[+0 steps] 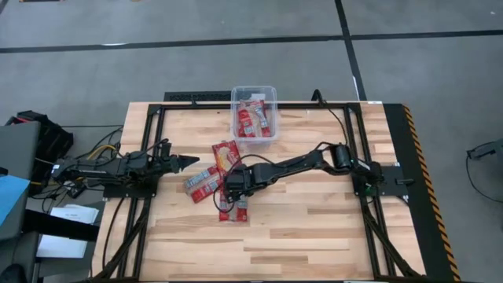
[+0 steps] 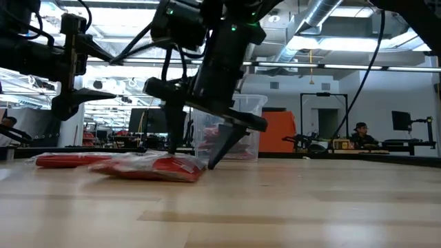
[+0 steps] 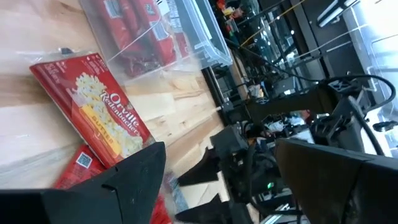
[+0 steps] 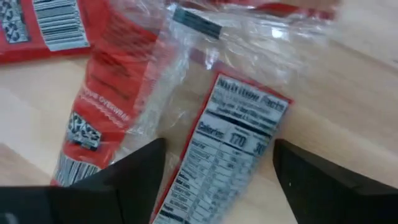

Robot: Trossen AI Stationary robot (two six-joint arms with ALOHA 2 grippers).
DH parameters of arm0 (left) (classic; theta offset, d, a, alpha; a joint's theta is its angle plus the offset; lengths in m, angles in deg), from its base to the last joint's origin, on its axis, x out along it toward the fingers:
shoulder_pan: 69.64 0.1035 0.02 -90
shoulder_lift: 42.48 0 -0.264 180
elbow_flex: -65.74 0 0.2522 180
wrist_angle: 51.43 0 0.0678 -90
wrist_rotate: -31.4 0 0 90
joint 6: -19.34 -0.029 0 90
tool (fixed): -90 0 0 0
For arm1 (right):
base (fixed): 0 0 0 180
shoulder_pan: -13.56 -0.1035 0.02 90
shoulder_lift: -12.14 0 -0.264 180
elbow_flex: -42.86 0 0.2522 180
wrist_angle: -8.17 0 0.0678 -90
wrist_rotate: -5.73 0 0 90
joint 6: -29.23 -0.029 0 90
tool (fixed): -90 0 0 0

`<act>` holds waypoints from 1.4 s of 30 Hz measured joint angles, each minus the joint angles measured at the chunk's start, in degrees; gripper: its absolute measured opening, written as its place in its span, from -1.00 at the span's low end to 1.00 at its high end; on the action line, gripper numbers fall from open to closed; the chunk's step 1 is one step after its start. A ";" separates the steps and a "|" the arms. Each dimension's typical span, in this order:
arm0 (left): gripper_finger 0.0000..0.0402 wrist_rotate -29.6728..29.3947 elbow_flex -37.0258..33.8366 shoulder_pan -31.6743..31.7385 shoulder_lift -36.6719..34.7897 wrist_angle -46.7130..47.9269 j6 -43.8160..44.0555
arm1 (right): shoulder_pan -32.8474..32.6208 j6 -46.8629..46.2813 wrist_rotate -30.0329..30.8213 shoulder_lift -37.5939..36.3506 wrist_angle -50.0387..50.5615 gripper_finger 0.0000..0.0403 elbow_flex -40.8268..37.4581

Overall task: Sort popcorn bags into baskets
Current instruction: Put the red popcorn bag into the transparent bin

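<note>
1. So the right hand (image 1: 236, 198) is down low at the middle of the counter (image 1: 314, 236), right over a little pile of popcorn bags (image 1: 233, 206). Its fingers are spread wide with nothing held, and in the right wrist view a packet with the nutrition label face up (image 4: 233, 149) sits in the gap between them.
2. From the low view, the right hand (image 2: 196, 157) has its fingertips just about at the counter surface, one tip on each side of the red packets (image 2: 148, 167) lying flat there. Can't tell if they're actually touching the wrap.
3. The left hand (image 1: 187, 163) is hanging out at the left side of the counter, up off the wood, pointing toward the loose bags. Its fingers are parted and it isn't holding anything.
4. Loose bags: one packet face up with the popcorn print (image 1: 226, 155) sits between the bin and the pile, and another one (image 1: 203, 183) lies just left of the right hand.
5. The clear bin (image 1: 271, 96) is at the far edge of the counter, near the middle, and it has a few red packets (image 1: 253, 120) in it.
6. Left wrist view shows that face-up bag (image 3: 93, 109) near the bin wall (image 3: 146, 37), not touching it.
</note>
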 joint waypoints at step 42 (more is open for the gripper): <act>0.46 6.72 0.00 -0.16 1.04 0.65 0.76 | 0.09 19.65 0.03 0.29 29.15 -0.40 24.97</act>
